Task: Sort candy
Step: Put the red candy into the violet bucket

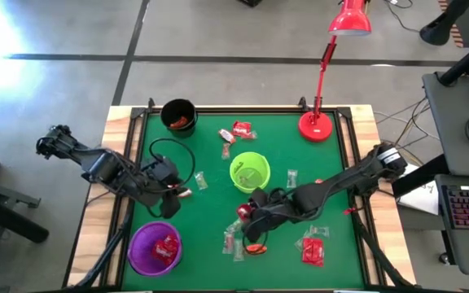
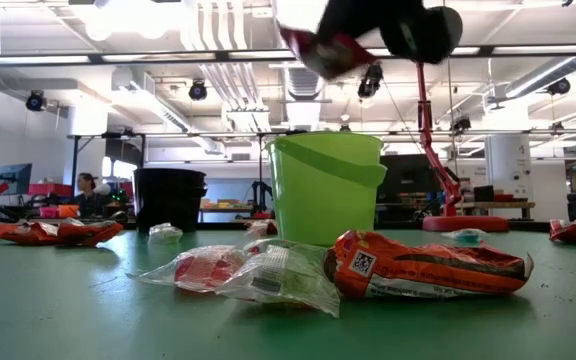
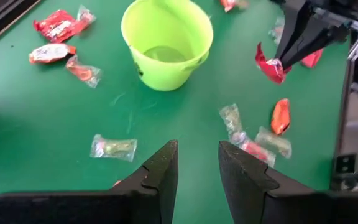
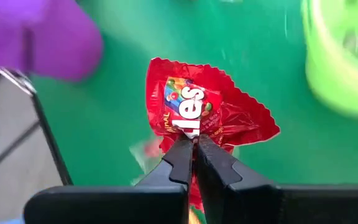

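Between right gripper [image 4: 194, 149] jaws: red candy packet [image 4: 197, 115], pinched by one edge, lifted clear of bench [image 1: 210, 224], long axis running outward from fingertips. Purple cup [image 1: 155, 247] lies off toward left arm; green cup [image 1: 250, 172] closer, just beside. Left gripper [image 3: 197, 163] hovers part open, empty, above clear-wrapped candy [image 3: 113, 148].

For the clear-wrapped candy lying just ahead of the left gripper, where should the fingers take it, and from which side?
Probably from straight above, across the narrow middle of the clear-wrapped candy. It lies flat on the green table, long and thin with crimped ends, apart from other pieces. The left gripper is open nearby; it would likely need to turn so its fingers straddle the short width.
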